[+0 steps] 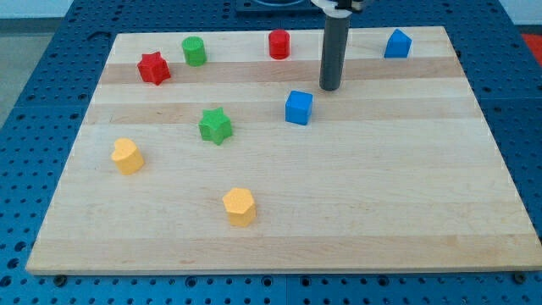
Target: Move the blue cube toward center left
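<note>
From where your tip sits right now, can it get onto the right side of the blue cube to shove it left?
Probably yes. My tip stands just above and right of the blue cube, apart from it, with bare board between. The green star lies along the leftward path and could get bumped.

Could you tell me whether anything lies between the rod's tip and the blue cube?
No: in the camera view only bare wood separates my tip from the blue cube, which sits just below-left of it.

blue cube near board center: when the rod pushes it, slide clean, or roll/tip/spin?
The blue cube has flat faces and sits low, so it will probably slide on the smooth wooden board, not roll or tip. My tip is at its upper right, apart; an off-centre push there may spin it.
</note>
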Controlling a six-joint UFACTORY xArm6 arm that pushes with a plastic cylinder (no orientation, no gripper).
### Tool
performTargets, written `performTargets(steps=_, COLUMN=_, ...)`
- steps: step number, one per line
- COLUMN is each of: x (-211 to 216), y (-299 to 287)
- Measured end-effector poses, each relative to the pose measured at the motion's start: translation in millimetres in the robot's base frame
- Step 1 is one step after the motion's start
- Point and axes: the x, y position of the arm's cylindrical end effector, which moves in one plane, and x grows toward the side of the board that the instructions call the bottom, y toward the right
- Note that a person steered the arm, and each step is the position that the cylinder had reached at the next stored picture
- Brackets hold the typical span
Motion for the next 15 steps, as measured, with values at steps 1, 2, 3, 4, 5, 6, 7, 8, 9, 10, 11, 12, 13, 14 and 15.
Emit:
performTargets(steps=1, x=0, y=0)
performTargets(steps=2, x=9, y=22)
performTargets(steps=3, x=50, y=8)
performTargets(steps=4, x=57, y=-30)
performTargets(steps=5, x=47, y=-87)
performTargets(steps=6, x=42, y=-151)
performTargets(steps=7, x=18, y=-177)
performTargets(steps=8, x=-16, y=-188)
performTargets(steps=9, x=-14, y=-229)
performTargets(steps=10, x=-14, y=-226)
performTargets(steps=11, x=-14, y=-213)
performTargets(steps=12, x=3, y=-203)
performTargets(steps=13, x=26, y=-205)
performTargets(steps=14, x=16, y=-192)
performTargets(steps=15, x=24, y=-177)
